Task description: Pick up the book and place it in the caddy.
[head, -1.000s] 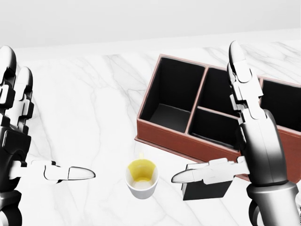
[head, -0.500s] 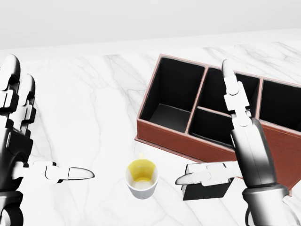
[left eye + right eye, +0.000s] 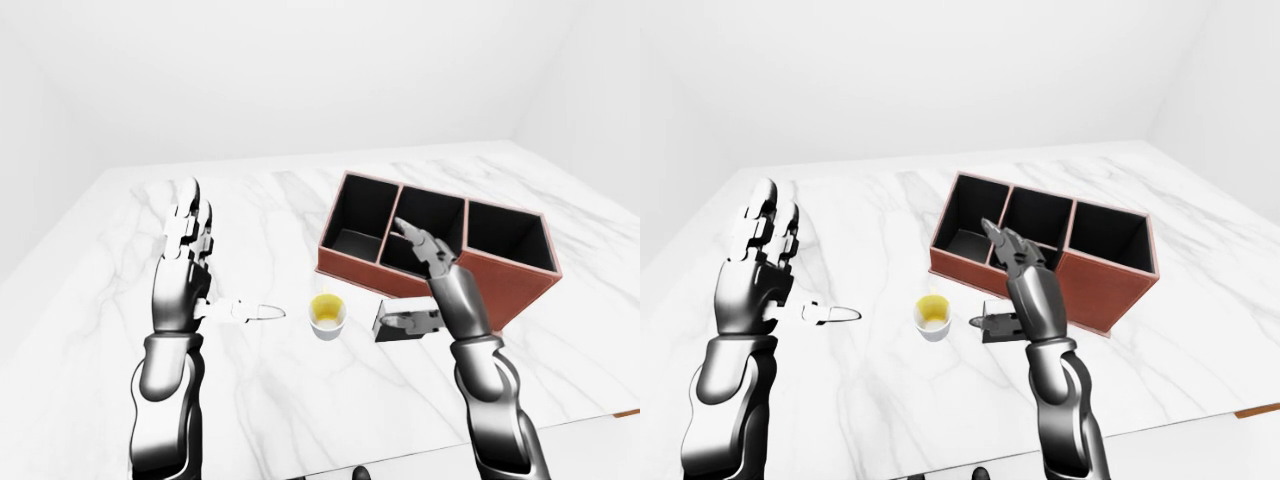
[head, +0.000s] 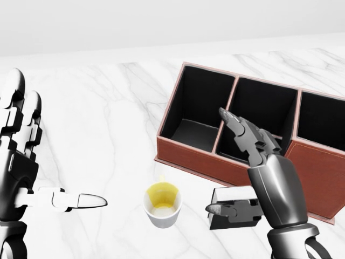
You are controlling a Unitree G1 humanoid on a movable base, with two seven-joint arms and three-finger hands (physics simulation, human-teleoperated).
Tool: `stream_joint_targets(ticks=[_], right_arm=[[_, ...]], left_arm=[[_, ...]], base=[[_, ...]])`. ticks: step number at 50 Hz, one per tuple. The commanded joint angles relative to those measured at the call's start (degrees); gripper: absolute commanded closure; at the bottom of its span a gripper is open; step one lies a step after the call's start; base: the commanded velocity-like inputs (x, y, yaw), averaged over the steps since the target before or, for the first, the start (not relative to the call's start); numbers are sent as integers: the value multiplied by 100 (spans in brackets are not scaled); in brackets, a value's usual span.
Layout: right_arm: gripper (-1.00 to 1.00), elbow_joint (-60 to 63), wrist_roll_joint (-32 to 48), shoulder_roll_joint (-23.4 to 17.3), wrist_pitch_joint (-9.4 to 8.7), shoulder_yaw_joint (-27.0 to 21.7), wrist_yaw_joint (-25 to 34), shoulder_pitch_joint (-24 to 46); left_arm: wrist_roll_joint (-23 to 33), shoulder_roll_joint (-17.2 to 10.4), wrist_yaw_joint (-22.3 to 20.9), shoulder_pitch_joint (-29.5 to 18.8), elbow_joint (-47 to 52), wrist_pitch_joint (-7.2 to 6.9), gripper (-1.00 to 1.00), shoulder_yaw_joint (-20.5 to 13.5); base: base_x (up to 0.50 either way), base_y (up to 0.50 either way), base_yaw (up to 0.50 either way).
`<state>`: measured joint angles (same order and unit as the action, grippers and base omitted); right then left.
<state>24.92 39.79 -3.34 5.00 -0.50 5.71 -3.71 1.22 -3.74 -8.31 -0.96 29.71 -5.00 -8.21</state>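
The book (image 4: 235, 221) is a small dark block lying on the white marble table, just below the caddy's near wall in the head view. The caddy (image 4: 186, 152) is a brown box with several black compartments, at the right. My right hand (image 4: 229, 162) is open above the book. Its thumb (image 4: 232, 208) stretches across the book's top, and its fingers (image 4: 242, 132) tilt over the caddy's near wall. My left hand (image 4: 54, 145) is open and empty at the left, fingers upright and thumb pointing right.
A white cup (image 4: 161, 205) with a yellow inside stands on the table (image 4: 108, 108), left of the book and between my hands. The table's near edge (image 3: 560, 425) shows at the bottom right of the left-eye view. White walls stand beyond the table.
My right hand's fingers have tipped down from upright and now lean over the caddy's wall. Its thumb stays over the book. The left hand has barely moved.
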Motion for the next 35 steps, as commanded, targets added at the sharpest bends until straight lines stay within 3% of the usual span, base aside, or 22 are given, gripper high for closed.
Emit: stream_joint_targets(ticks=[1, 35], right_arm=[[-66, -70, 537, 26, 0, 121, 6, -229], [-71, -1470, 2362, -248, 0, 127, -1009, -237]], left_arm=[[-11, -2, -9, 13, 11, 0, -100, -32], [-68, -35, -13, -5, -209, 0, -100, -91]], base=[[0, 0, 0], [0, 0, 0]])
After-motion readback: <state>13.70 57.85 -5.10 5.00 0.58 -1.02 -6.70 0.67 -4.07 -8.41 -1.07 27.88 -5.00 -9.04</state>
